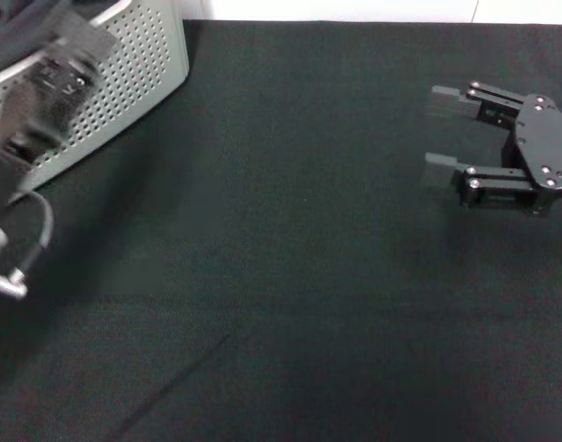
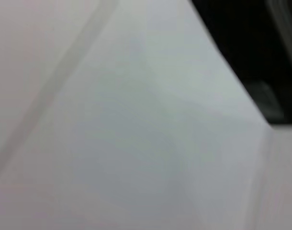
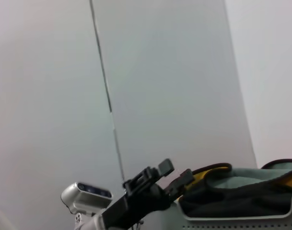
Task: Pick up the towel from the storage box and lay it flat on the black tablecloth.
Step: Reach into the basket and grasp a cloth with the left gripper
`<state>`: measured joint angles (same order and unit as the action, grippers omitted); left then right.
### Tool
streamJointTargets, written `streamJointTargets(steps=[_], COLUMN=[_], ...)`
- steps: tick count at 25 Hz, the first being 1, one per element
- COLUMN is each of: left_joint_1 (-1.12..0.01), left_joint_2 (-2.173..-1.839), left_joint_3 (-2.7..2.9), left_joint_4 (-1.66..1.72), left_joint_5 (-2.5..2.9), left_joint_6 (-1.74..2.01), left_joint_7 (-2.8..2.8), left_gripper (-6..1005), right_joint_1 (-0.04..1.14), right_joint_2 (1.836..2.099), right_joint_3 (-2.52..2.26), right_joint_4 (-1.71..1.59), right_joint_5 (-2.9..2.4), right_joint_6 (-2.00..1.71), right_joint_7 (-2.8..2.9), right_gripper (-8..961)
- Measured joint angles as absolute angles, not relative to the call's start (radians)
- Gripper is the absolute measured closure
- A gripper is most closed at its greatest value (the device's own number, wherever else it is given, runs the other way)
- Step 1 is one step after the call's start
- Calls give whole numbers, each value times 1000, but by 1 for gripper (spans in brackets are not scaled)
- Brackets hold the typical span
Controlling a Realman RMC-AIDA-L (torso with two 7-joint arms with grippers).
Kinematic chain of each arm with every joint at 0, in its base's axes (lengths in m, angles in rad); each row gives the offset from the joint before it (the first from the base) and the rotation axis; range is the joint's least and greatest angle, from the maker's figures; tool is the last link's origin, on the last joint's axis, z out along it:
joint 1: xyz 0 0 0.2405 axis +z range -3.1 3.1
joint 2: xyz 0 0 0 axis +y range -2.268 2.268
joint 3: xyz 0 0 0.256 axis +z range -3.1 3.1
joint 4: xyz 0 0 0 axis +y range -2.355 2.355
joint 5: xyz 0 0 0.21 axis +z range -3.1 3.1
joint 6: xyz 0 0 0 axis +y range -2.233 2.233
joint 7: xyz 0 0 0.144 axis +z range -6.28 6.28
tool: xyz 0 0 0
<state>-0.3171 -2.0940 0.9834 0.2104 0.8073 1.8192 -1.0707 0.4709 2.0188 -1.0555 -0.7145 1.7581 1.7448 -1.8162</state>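
Reaching my left gripper [image 3: 177, 177] toward the towel [image 3: 232, 184] in the storage box [image 1: 138, 69], jaw state indeterminate; right gripper [image 1: 439, 138] parks apart above the black tablecloth [image 1: 290, 276], leaving it clear.

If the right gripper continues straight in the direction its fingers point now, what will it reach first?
The right gripper, open, points across the black tablecloth toward the storage box. The way looks free; probably the box comes first, though height is unclear.

— What can't you make out at the left tool [image 1: 55, 78]?
— It's smeared by blur, and its tips are lost against the storage box [image 1: 138, 69], itself cut off by the frame corner.
— And the towel [image 3: 241, 184]?
— Only a bunched part shows beyond that tool; the rest is cut off.
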Motion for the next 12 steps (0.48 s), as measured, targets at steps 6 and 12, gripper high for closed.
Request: streamJointTargets(steps=[6, 12], left_joint_1=[-323, -313], left_joint_2=[-2093, -2091], left_joint_3=[981, 963], left_joint_4=[216, 255], left_joint_5=[639, 559], left_joint_6=[1696, 1608], left_joint_7=[-1181, -1355], left_gripper=[371, 374], right_joint_1=[461, 460], right_joint_2=[2018, 2017], right_joint_3=[-1052, -1052], right_joint_4=[-695, -688], right_joint_5=[1764, 1764], right_joint_6=[1745, 1745], right_joint_7=[-1822, -1822], right_gripper=[96, 96])
